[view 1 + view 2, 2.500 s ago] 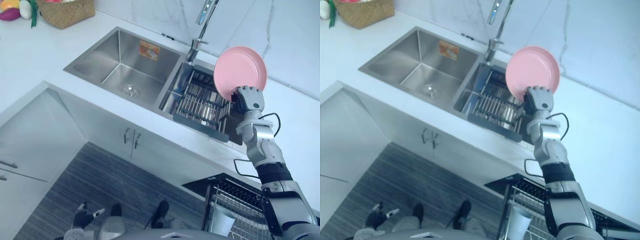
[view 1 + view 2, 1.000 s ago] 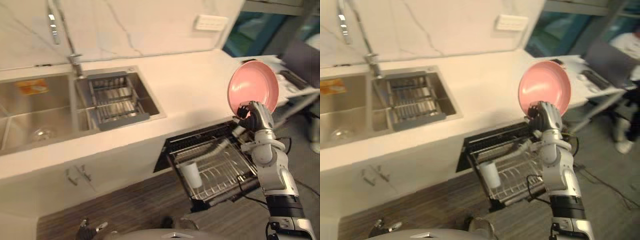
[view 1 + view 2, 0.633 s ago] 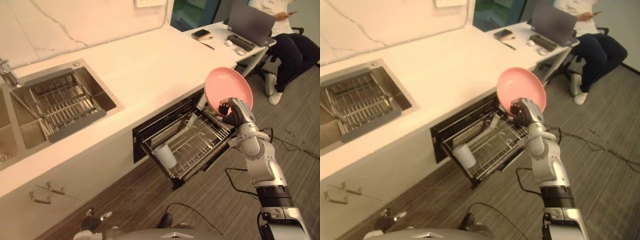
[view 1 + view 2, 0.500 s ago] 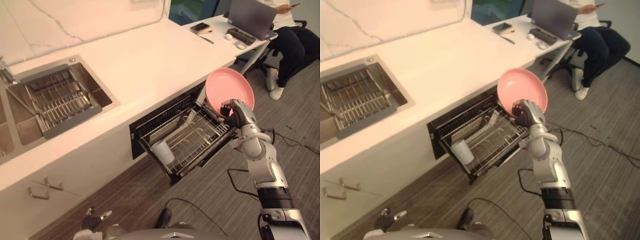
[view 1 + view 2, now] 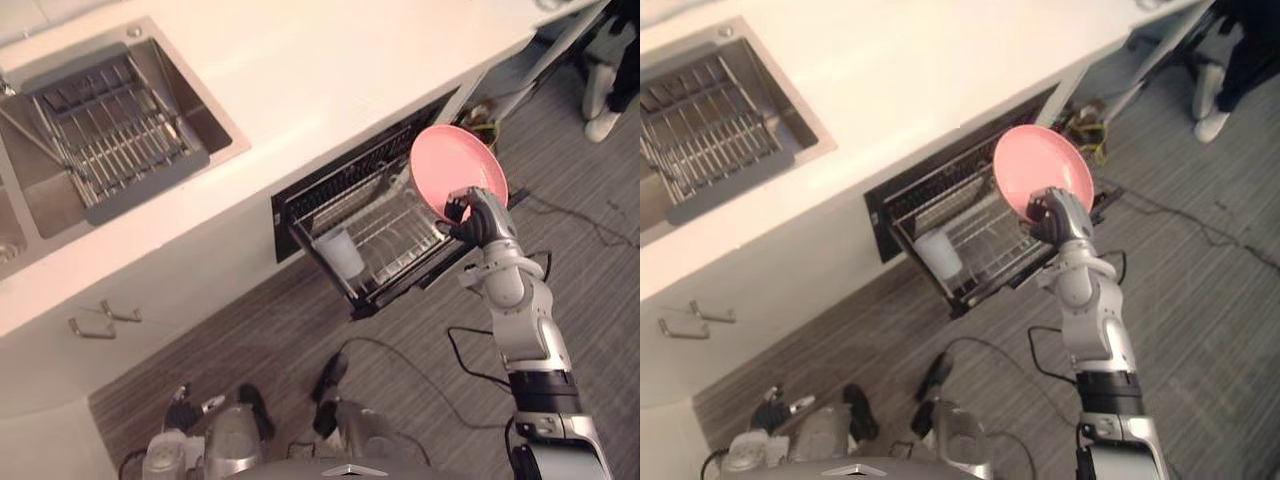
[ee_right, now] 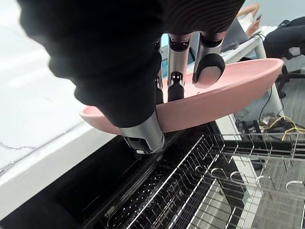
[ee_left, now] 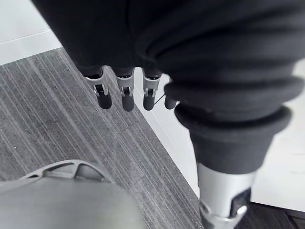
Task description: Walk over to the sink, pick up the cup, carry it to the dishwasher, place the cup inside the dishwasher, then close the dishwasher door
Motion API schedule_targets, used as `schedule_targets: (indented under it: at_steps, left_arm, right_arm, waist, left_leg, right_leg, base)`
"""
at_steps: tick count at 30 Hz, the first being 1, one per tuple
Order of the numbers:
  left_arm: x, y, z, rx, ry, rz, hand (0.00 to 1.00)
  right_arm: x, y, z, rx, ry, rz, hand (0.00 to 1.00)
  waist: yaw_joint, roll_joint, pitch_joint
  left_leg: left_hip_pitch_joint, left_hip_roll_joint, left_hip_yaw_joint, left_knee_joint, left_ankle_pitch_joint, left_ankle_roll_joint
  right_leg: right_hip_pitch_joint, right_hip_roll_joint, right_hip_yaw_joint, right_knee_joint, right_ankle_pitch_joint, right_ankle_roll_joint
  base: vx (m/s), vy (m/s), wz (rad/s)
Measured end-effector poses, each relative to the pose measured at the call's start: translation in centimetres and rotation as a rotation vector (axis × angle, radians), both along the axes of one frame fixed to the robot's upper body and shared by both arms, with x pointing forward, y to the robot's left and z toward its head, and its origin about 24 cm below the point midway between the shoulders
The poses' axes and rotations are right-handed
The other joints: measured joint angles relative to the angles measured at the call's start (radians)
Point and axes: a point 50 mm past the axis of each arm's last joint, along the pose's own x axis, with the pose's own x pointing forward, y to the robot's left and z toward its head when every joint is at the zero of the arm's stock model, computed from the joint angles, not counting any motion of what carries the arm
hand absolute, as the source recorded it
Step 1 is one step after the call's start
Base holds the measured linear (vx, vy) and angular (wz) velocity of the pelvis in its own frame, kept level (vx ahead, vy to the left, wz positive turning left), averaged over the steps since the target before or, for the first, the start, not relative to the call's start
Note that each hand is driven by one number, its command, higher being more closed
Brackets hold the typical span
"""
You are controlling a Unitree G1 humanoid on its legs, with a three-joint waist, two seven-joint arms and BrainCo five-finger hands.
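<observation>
One pink plate (image 5: 458, 172), not a cup, is what I have in the right robot hand (image 5: 478, 218): its fingers (image 6: 208, 69) are curled over the lower rim and pinch it, so the plate stands tilted on edge above the hand. It hangs in the air over the outer corner of the dishwasher rack (image 5: 400, 235), which is pulled out below the white surface (image 5: 330, 70), well apart from the sink (image 5: 195, 105). A white cup (image 5: 338, 253) already sits in the near corner of that rack. The left robot hand (image 7: 124, 93) hangs at my side over the floor, fingers straight and slack, grasping nothing. I judge the plate to be stiff and smooth, probably light enough for a rim pinch, but I cannot tell ceramic from plastic, so I treat it as breakable. A glossy rim held at one point can pivot or slide, so I would keep the pinch where it is, low on the edge. I would ease the opposite edge down between the upright wires before letting go, rather than dropping it flat. Knocking the cup or catching the rim on the wires is my main worry.
</observation>
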Motion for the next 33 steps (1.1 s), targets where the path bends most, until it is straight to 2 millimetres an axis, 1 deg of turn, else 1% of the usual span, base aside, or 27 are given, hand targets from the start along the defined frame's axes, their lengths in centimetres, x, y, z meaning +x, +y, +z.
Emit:
schedule_targets:
  at_steps: [2, 4, 5, 7, 9, 11, 13, 15, 16, 17, 18, 19, 20, 21, 22, 24, 26, 28, 30, 31, 33]
  left_arm:
    - [0.6, -0.1, 0.4, -0.007, -0.03, 0.001, 0.0]
    - [1.3, -0.4, 0.6, -0.019, -0.053, -0.006, 0.0]
    - [1.5, -0.5, 0.7, -0.02, -0.059, -0.011, 0.0]
    - [2.1, -0.6, 1.2, -0.022, -0.093, -0.011, 0.0]
    - [2.5, -0.5, 1.5, -0.026, -0.112, -0.008, 0.0]
    - [2.7, -0.4, 1.7, -0.023, -0.123, -0.015, 0.0]
    - [3.0, -0.4, 1.8, -0.03, -0.131, -0.025, 0.0]
    - [3.3, -0.7, 2.0, -0.043, -0.141, -0.031, 0.0]
    - [3.6, -0.9, 2.1, -0.045, -0.15, -0.041, 0.0]
    - [4.0, -1.1, 2.4, -0.048, -0.162, -0.055, 0.0]
    - [4.1, -1.2, 2.4, -0.051, -0.163, -0.057, 0.0]
    - [4.2, -1.4, 2.4, -0.055, -0.167, -0.061, 0.0]
    - [4.4, -1.7, 2.4, -0.064, -0.165, -0.07, 0.0]
    - [4.4, -1.8, 2.5, -0.064, -0.166, -0.075, 0.0]
    - [4.5, -2.1, 2.5, -0.07, -0.165, -0.089, 0.0]
    - [4.5, -2.5, 2.4, -0.082, -0.162, -0.106, 0.0]
    - [4.7, -3.0, 2.5, -0.096, -0.166, -0.121, 0.0]
    - [4.8, -4.1, 2.4, -0.126, -0.165, -0.159, 0.0]
    - [4.6, -4.1, 2.3, -0.135, -0.155, -0.158, 0.0]
    - [4.6, -4.4, 2.3, -0.141, -0.154, -0.167, 0.0]
    - [4.6, -4.6, 2.2, -0.146, -0.152, -0.18, 0.0]
  right_arm:
    - [0.7, 0.2, -0.2, 0.003, 0.022, -0.003, 1.0]
    - [1.5, 0.2, -0.7, 0.008, 0.057, -0.01, 1.0]
    - [1.7, 0.1, -0.8, 0.01, 0.063, -0.015, 1.0]
    - [2.7, 0.1, -0.4, -0.021, 0.08, -0.011, 1.0]
    - [3.1, 0.1, -0.1, -0.021, 0.084, -0.004, 1.0]
    - [3.6, 0.0, -0.1, 0.007, 0.099, 0.006, 1.0]
    - [4.4, -0.4, 0.1, 0.046, 0.109, -0.002, 1.0]
    - [5.1, -0.9, 0.7, 0.065, 0.113, -0.014, 1.0]
    - [5.4, -1.2, 1.3, 0.067, 0.111, -0.021, 1.0]
    - [6.0, -1.6, 2.4, 0.05, 0.106, -0.029, 1.0]
    - [6.2, -1.7, 2.8, 0.043, 0.106, -0.031, 1.0]
    - [6.6, -2.0, 3.7, 0.038, 0.106, -0.034, 1.0]
    - [7.1, -2.6, 4.6, 0.065, 0.111, -0.051, 1.0]
    - [7.1, -2.8, 4.7, 0.069, 0.114, -0.056, 1.0]
    - [7.4, -3.5, 5.3, 0.085, 0.123, -0.074, 1.0]
    - [7.7, -3.9, 6.0, 0.081, 0.142, -0.087, 1.0]
    - [8.0, -4.7, 6.9, 0.112, 0.153, -0.11, 1.0]
    - [8.1, -6.2, 7.6, 0.148, 0.184, -0.174, 1.0]
    - [8.3, -6.4, 7.7, 0.17, 0.207, -0.19, 1.0]
    - [8.3, -6.8, 7.7, 0.181, 0.218, -0.209, 0.0]
    - [8.1, -7.7, 8.1, 0.197, 0.226, -0.257, 0.0]
  waist:
    - [-0.001, 0.006, 0.016]
    - [0.001, 0.024, 0.042]
    - [0.001, 0.028, 0.048]
    - [0.002, 0.043, 0.081]
    - [0.004, 0.054, 0.101]
    - [0.009, 0.055, 0.104]
    - [0.015, 0.062, 0.126]
    - [0.017, 0.077, 0.139]
    - [0.019, 0.088, 0.145]
    - [0.021, 0.105, 0.153]
    - [0.022, 0.111, 0.156]
    - [0.024, 0.122, 0.162]
    - [0.026, 0.14, 0.171]
    - [0.026, 0.144, 0.172]
    - [0.031, 0.158, 0.179]
    - [0.036, 0.17, 0.181]
    - [0.04, 0.181, 0.186]
    - [0.055, 0.206, 0.192]
    - [0.055, 0.207, 0.191]
    - [0.055, 0.208, 0.191]
    - [0.056, 0.213, 0.187]
  left_leg:
    - [-0.027, -0.011, 0.0, 0.004, 0.002, 0.012]
    - [-0.056, -0.016, -0.005, 0.023, -0.002, 0.026]
    - [-0.063, -0.019, -0.006, 0.025, -0.001, 0.03]
    - [-0.083, -0.033, -0.011, 0.033, 0.005, 0.042]
    - [-0.094, -0.04, -0.021, 0.033, 0.005, 0.048]
    - [-0.115, -0.046, -0.023, 0.033, 0.008, 0.054]
    - [-0.12, -0.053, -0.024, 0.033, 0.012, 0.06]
    - [-0.13, -0.061, -0.029, 0.033, 0.015, 0.066]
    - [-0.14, -0.066, -0.034, 0.033, 0.018, 0.071]
    - [-0.154, -0.076, -0.049, 0.033, 0.024, 0.077]
    - [-0.158, -0.081, -0.051, 0.03, 0.028, 0.08]
    - [-0.168, -0.087, -0.054, 0.029, 0.031, 0.085]
    - [-0.169, -0.102, -0.068, 0.016, 0.041, 0.092]
    - [-0.17, -0.104, -0.073, 0.015, 0.042, 0.092]
    - [-0.172, -0.113, -0.087, 0.012, 0.044, 0.095]
    - [-0.184, -0.129, -0.092, -0.003, 0.055, 0.103]
    - [-0.201, -0.142, -0.092, -0.019, 0.069, 0.109]
    - [-0.212, -0.15, -0.092, -0.02, 0.071, 0.112]
    - [-0.223, -0.152, -0.092, -0.02, 0.074, 0.113]
    - [-0.224, -0.152, -0.094, -0.02, 0.076, 0.113]
    - [-0.224, -0.156, -0.105, -0.02, 0.077, 0.112]
  right_leg:
    - [-0.026, -0.012, 0.003, 0.0, 0.014, 0.003]
    - [-0.044, -0.024, 0.045, 0.0, 0.028, 0.005]
    - [-0.049, -0.029, 0.053, 0.0, 0.032, 0.007]
    - [-0.065, -0.042, 0.055, 0.0, 0.044, 0.01]
    - [-0.072, -0.049, 0.054, 0.0, 0.05, 0.01]
    - [-0.091, -0.055, 0.054, 0.0, 0.056, 0.01]
    - [-0.094, -0.063, 0.052, 0.0, 0.062, 0.009]
    - [-0.102, -0.071, 0.048, 0.0, 0.065, 0.007]
    - [-0.109, -0.076, 0.044, 0.0, 0.068, 0.007]
    - [-0.119, -0.083, 0.038, 0.0, 0.074, 0.006]
    - [-0.124, -0.087, 0.036, 0.0, 0.078, 0.006]
    - [-0.133, -0.092, 0.034, 0.0, 0.083, 0.005]
    - [-0.134, -0.102, 0.028, 0.0, 0.086, 0.008]
    - [-0.134, -0.104, 0.027, 0.0, 0.087, 0.008]
    - [-0.136, -0.11, 0.026, 0.0, 0.089, 0.01]
    - [-0.153, -0.121, 0.026, 0.0, 0.093, 0.012]
    - [-0.175, -0.133, 0.022, 0.0, 0.096, 0.012]
    - [-0.189, -0.14, 0.023, 0.0, 0.099, 0.014]
    - [-0.201, -0.141, 0.025, 0.0, 0.102, 0.011]
    - [-0.203, -0.141, 0.025, 0.0, 0.102, 0.011]
    - [-0.202, -0.142, 0.025, 0.0, 0.101, 0.01]
  base:
    - [-0.07, 0.185, 0.05]
    - [-0.04, 0.19, 0.09]
    - [-0.03, 0.174, 0.11]
    - [-0.04, 0.164, 0.09]
    - [-0.06, 0.111, 0.06]
    - [-0.06, 0.102, 0.06]
    - [-0.04, 0.122, 0.07]
    - [-0.04, 0.119, 0.1]
    - [-0.03, 0.12, 0.17]
    - [-0.02, 0.123, 0.18]
    - [-0.02, 0.127, 0.16]
    - [-0.01, 0.154, 0.16]
    - [-0.01, 0.127, 0.15]
    - [-0.01, 0.123, 0.14]
    - [0.0, 0.071, 0.07]
    - [0.0, 0.139, 0.09]
    - [0.02, 0.095, 0.12]
    - [0.02, 0.06, 0.03]
    - [0.04, 0.033, -0.02]
    - [0.04, 0.019, -0.01]
    - [0.04, 0.016, -0.01]
